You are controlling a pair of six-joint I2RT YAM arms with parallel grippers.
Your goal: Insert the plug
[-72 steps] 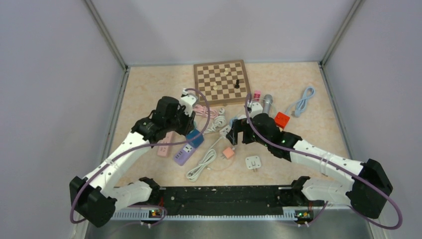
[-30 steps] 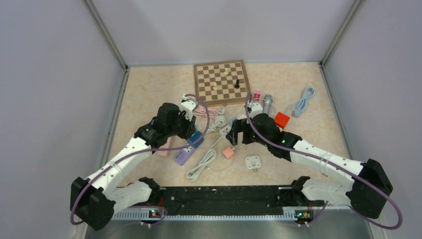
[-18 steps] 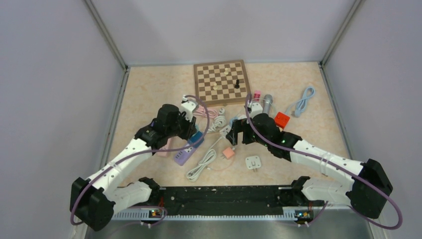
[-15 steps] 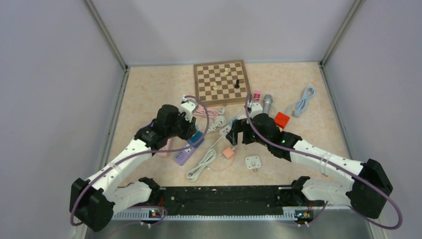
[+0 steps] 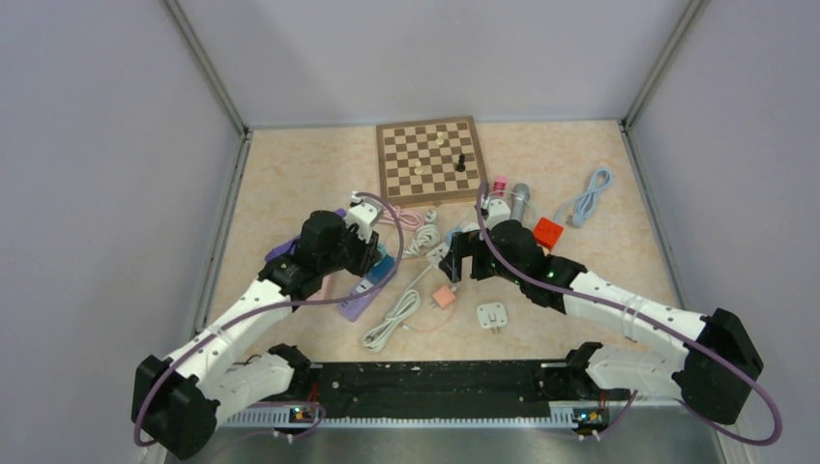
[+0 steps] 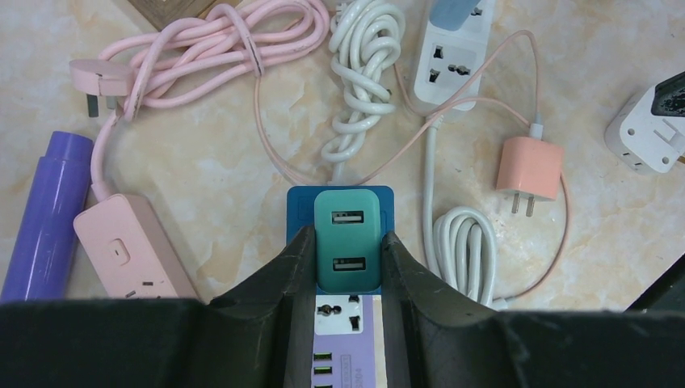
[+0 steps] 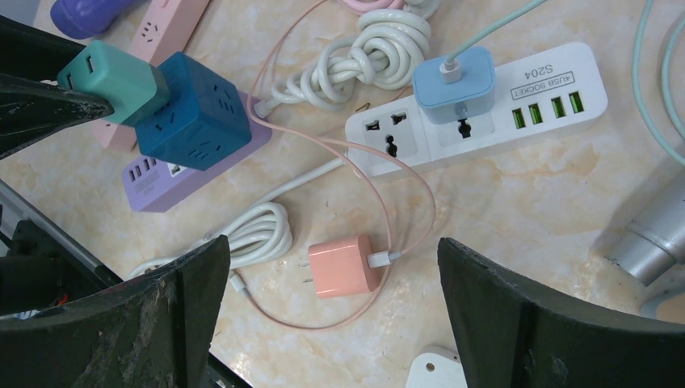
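Teal plug [image 6: 348, 240], pinched in the left tool [image 6: 346, 242], points lengthwise straight ahead into the blue cube [image 7: 202, 113] touching its tip. Right tool [image 7: 331, 250] hangs spread wide, farther off.

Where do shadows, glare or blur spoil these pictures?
Top view: soft, even light, faint shadows. Left wrist view: the left fingers darken the bottom, the teal plug between them sharp. Right wrist view: the right fingers hide both lower corners; slight sheen on the silver cylinder.
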